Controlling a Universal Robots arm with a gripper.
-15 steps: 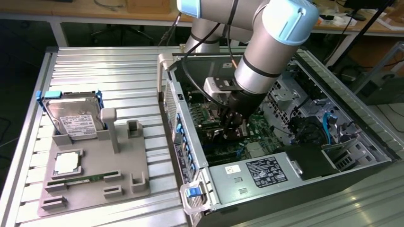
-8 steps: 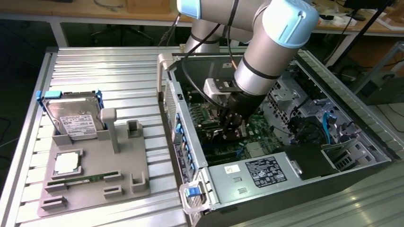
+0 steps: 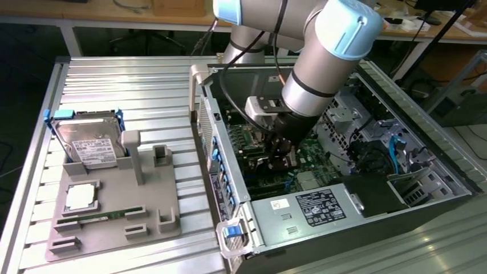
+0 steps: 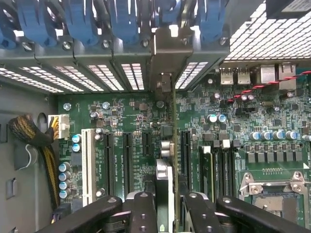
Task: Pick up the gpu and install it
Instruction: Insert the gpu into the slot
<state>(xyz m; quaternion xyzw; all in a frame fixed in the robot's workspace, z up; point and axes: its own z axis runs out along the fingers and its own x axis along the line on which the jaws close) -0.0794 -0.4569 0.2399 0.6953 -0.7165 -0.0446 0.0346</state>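
Observation:
My gripper reaches down into the open computer case, just above the green motherboard. It is shut on the gpu, a thin card seen edge-on between the black fingers. The card stands upright over the motherboard, along a black expansion slot. Its silvery end bracket sits against the case's rear slot openings, under the row of blue latches. From the exterior view the gpu shows as a dark piece under the gripper, mostly hidden by the arm.
On the grey holder tray at the exterior view's left lie a hard drive, a processor and a green memory stick. Inside the case are the power supply, a processor socket, a white slot and braided cables.

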